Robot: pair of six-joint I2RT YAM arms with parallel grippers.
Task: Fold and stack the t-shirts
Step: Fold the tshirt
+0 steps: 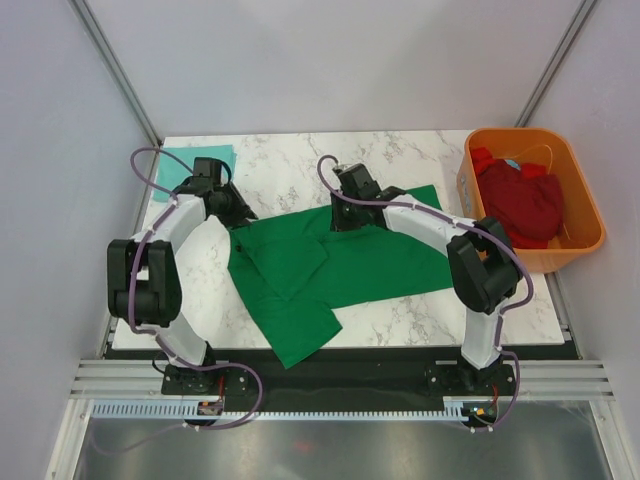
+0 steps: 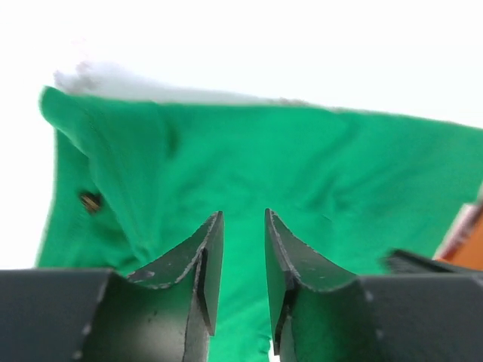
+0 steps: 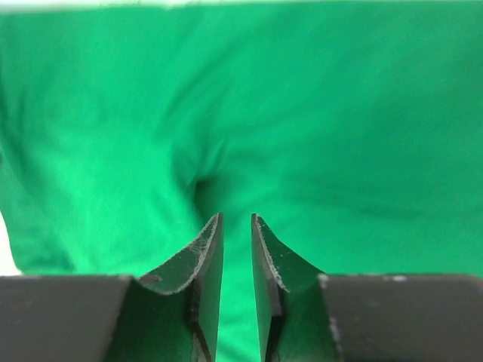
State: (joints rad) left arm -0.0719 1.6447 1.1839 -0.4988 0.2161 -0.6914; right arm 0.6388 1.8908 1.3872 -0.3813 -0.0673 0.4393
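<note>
Cloth of the dark green t-shirt [image 1: 370, 260] lies spread over the middle of the desk [image 1: 290, 165], with one part already turned over onto the body and its near end reaching the near edge. The left hand [image 1: 238, 212] stands at the shirt's far left corner and the right hand [image 1: 343, 218] at its far edge, probably so that both can carry this edge toward the near side for a fold. In each wrist view the fingers are partly open, and the green cloth seen through the gap lies beyond them, so neither hand holds it yet. A pale teal t-shirt [image 1: 205, 160] lies folded at the far left corner. Dark red t-shirts [image 1: 520, 205] wait in the orange tub [image 1: 515, 133] at the right.
</note>
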